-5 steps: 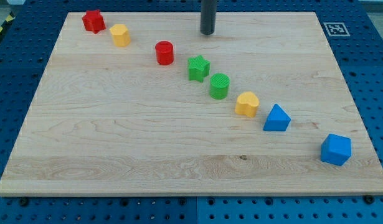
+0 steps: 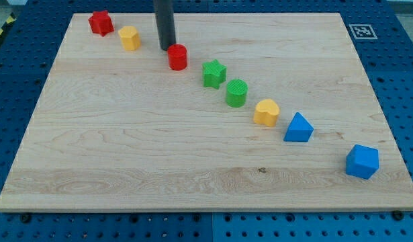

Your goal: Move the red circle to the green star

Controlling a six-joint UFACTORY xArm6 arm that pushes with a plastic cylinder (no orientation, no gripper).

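Our rod comes straight down from the view's top edge, upright and dark, and my tip (image 2: 167, 48) sits on the counter (image 2: 125, 148) just at the upper-left shoulder of the red circle (image 2: 178, 57). The two look touching or nearly so; we cannot tell which. The tool is only this bare rod — it has no parts to spread or press together, and it holds nothing.

The red circle is a short cylinder standing on its flat end, its axis upright, so it points no particular way across the counter. It lies in the upper middle of the board, a little left of centre. The green star (image 2: 214, 73) is near it, down and to the view's right, with a clear strip of wood between them.

From there the blocks run in a slanting line toward the view's lower right: a green cylinder (image 2: 236, 93) just beside the star, then a yellow heart-like block (image 2: 266, 111), a blue triangular block (image 2: 299, 128) and, further off, a blue block (image 2: 362, 161) with angled faces. Up and to the view's left of my tip stand a yellow block (image 2: 129, 38) and — in the corner — a red block (image 2: 101, 23) with a notched outline.
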